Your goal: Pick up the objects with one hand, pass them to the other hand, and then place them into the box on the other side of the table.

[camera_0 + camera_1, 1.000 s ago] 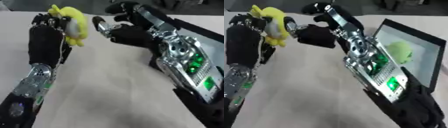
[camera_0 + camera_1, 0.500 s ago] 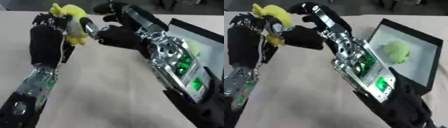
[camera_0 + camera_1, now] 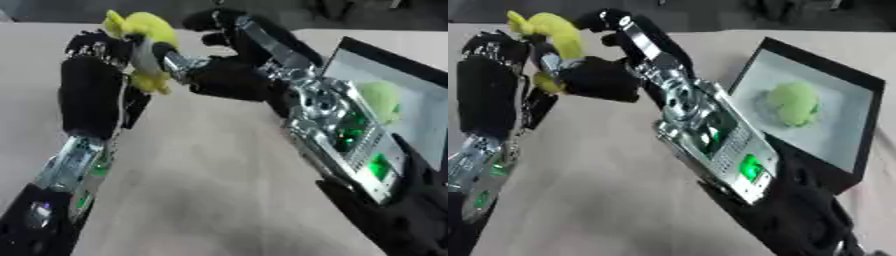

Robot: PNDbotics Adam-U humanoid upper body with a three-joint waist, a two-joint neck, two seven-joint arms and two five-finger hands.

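- Left hand (image 3: 96, 55) clamped on yellow toy (image 3: 144, 37).
- Right hand (image 3: 223, 75), fingers curling at the toy's right side (handover point); box (image 3: 859, 135) lies right of the toy.

Handover at the far left, box on my right

My left hand (image 3: 96, 92) is raised at the far left of the table (image 3: 210, 175) with the toy (image 3: 144, 37) at its top; my right hand (image 3: 219, 75) reaches across from the right and touches that toy; the box (image 3: 846, 145) lies to the right, behind my right forearm; a round object (image 3: 794, 102) rests in it.
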